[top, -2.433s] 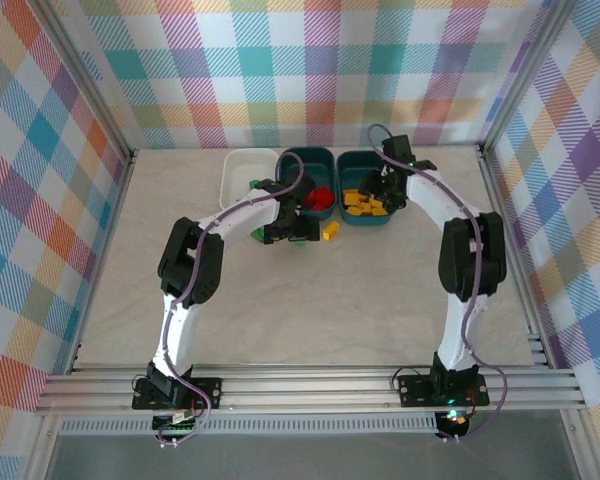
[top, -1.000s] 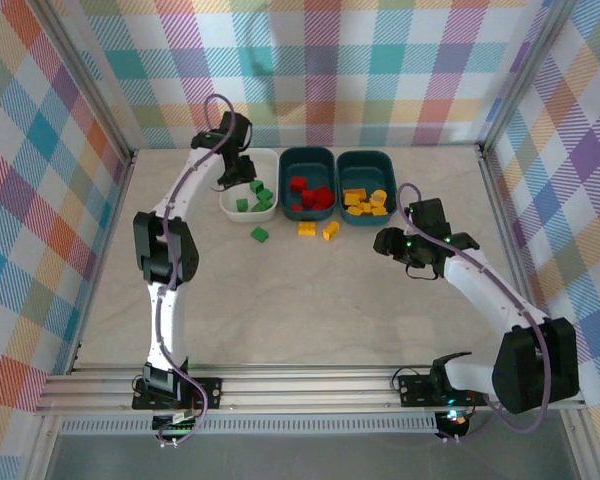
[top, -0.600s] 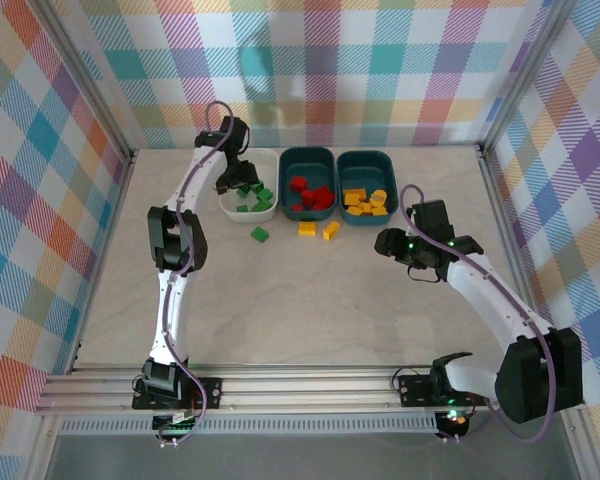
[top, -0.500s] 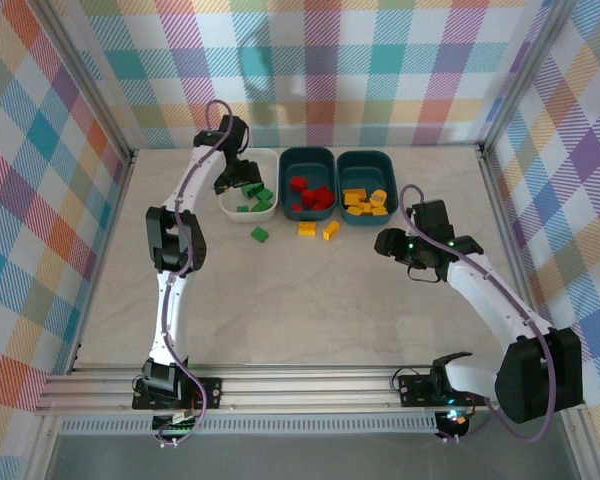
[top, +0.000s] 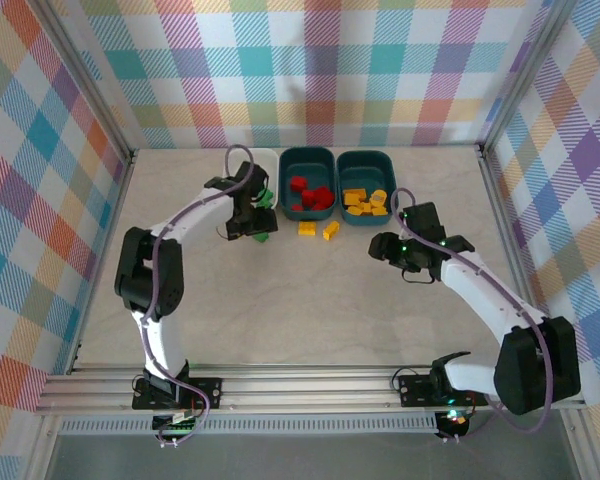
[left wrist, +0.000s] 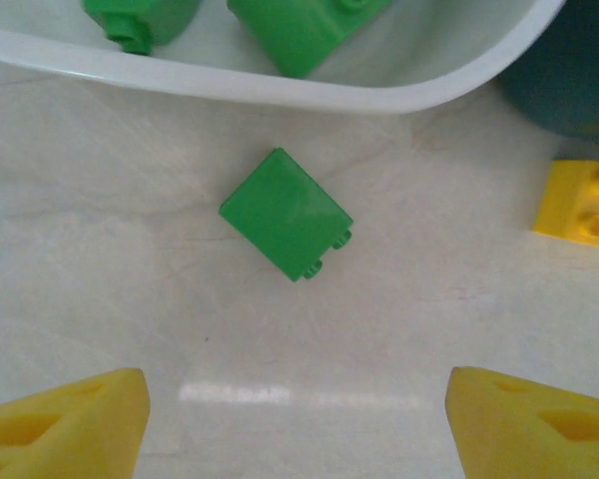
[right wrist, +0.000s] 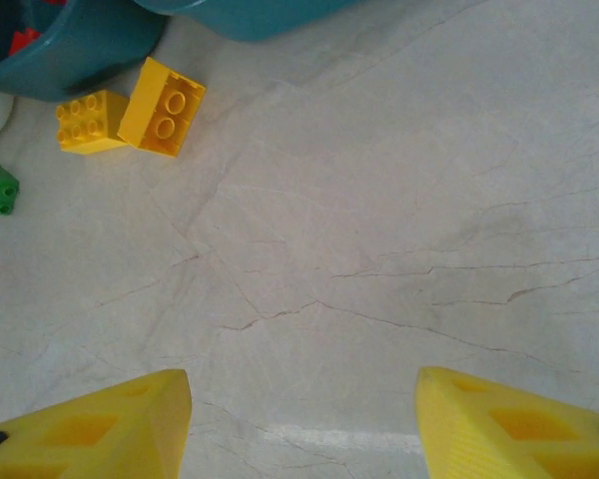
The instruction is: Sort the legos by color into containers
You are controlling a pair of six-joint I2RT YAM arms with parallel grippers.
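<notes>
A loose green lego point(left wrist: 286, 213) lies on the table just in front of the white tub point(left wrist: 280, 90), which holds other green legos point(left wrist: 299, 30). My left gripper point(left wrist: 299, 429) is open right above and behind that lego, nothing between its yellow fingers point(left wrist: 65, 424). From above, the left gripper point(top: 251, 222) covers part of the white tub point(top: 227, 200). Two yellow legos point(right wrist: 92, 122) point(right wrist: 162, 107) rest on the table before the teal tubs. My right gripper point(right wrist: 304, 419) is open over bare table, and in the top view it point(top: 381, 247) sits right of the yellow legos point(top: 330, 231).
The middle teal tub point(top: 308, 168) holds red legos, the right teal tub point(top: 365, 165) yellow ones. A yellow lego point(left wrist: 584, 205) lies right of the green one. Metal frame rails run along the table's sides and front edge.
My left gripper has come out of the white tub and moved back and right to the loose green lego on the table. The right gripper has shifted slightly left.
</notes>
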